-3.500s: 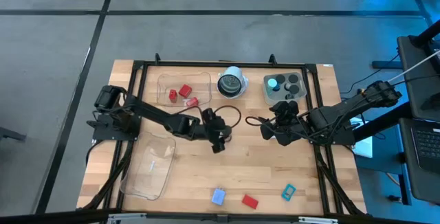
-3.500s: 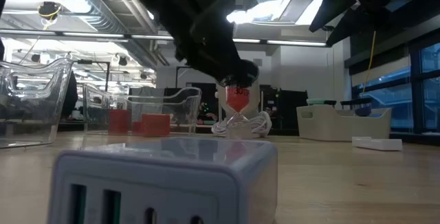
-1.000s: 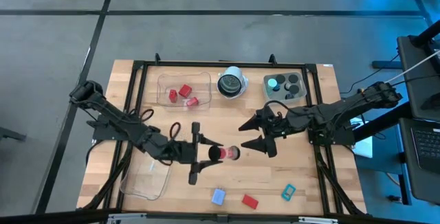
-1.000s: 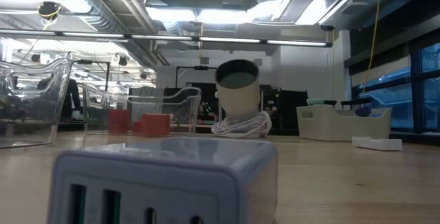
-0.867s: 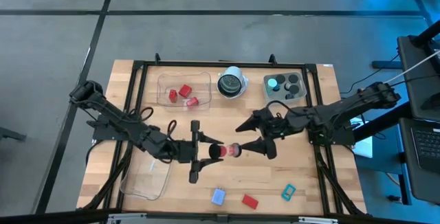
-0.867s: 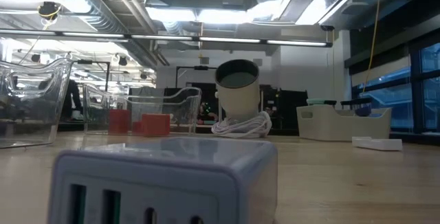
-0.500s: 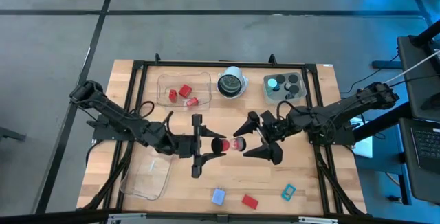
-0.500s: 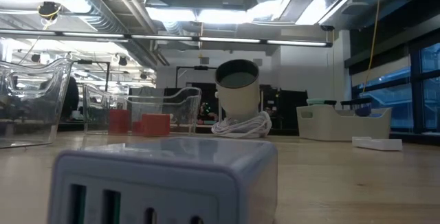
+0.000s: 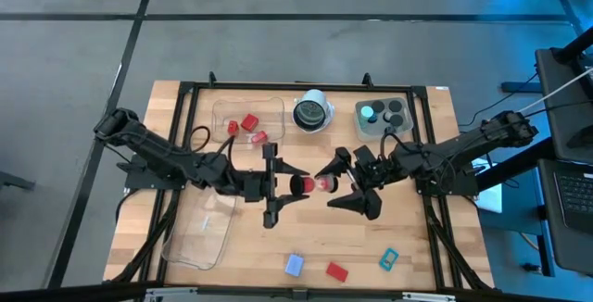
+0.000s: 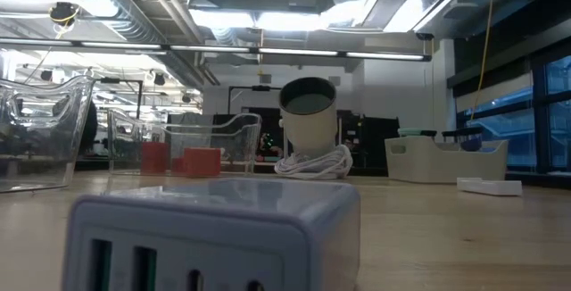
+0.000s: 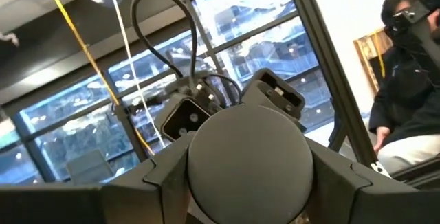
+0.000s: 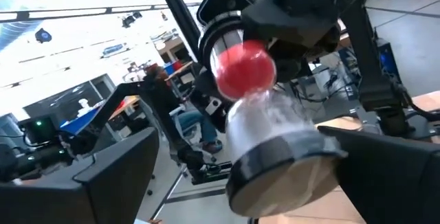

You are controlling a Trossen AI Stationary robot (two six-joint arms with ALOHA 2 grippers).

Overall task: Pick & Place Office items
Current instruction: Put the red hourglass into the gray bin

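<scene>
**Both arms meet mid-table over a red-ended piece**

We see both arms stretched toward the table's centre in the high view, wrists turned so the grippers face each other. The left gripper (image 9: 281, 185) reaches in from the left w/ fingers part open, one toward the far edge, one toward the near edge. The right gripper (image 9: 344, 182) comes from the right, spread wide, fingers flaring either side of the same spot.

Between them sits the red-and-clear piece (image 9: 313, 184): red end toward the left gripper, clear/whitish end toward the right. In the right wrist view the piece (image 12: 265, 124) shows a red ball-like end, clear body and dark round base close to the camera, w/ the left arm's wrist right behind it. The left gripper holds it; the right fingers stand apart from it.

Other items: three red pieces (image 9: 252, 128) in the clear tray (image 9: 222, 112) at the far left; teal cap (image 9: 369, 113) and black cylinders (image 9: 395, 113) in the grey tray (image 9: 361, 128) far right. Near edge: pale-blue rectangle (image 9: 294, 265), red block (image 9: 336, 271), teal rectangle (image 9: 387, 259). A second clear tray (image 9: 196, 237) lies near-left.
</scene>
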